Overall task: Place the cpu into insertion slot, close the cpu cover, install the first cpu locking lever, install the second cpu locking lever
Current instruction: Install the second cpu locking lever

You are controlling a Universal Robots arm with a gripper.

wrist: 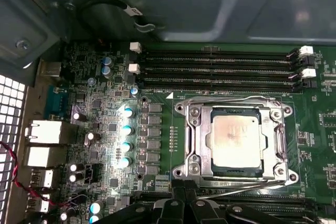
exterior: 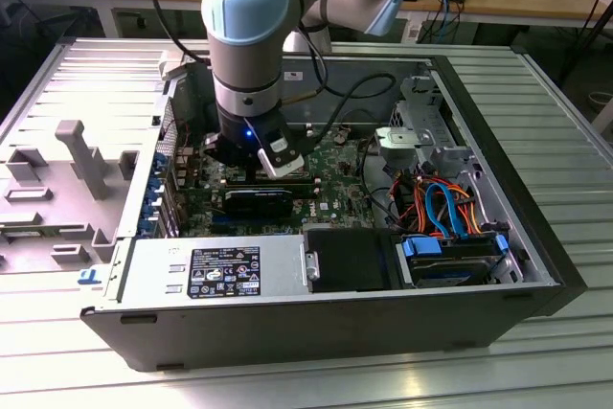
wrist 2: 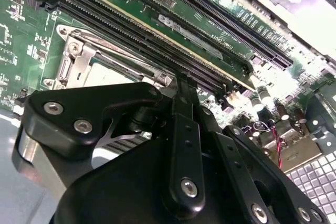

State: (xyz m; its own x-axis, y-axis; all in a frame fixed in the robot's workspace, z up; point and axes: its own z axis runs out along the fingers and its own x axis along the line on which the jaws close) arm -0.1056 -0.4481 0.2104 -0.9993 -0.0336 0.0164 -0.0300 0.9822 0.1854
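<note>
**Silver cover down over the chip**

Green board (wrist: 105, 129) all round; black memory slots (wrist: 215, 69) flank the insertion slot (wrist: 181, 174). My gripper (wrist: 184, 190) hangs just beside its edge, fingers (wrist 2: 182, 95) pinched together, holding nothing I can see. The cpu (wrist: 234, 137) sits in the slot, the cpu cover (wrist: 199, 135) flat around it. My own linkage hides most of the socket in the second wrist view.

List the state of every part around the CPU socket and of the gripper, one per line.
cpu: seated in the socket, metal top showing.
insertion slot: occupied by the chip.
cpu cover: closed down flat around the chip.
memory slots: empty except one, which holds a module.
gripper: fingers together, tip low beside the socket's edge.
computer case: side open.
</note>
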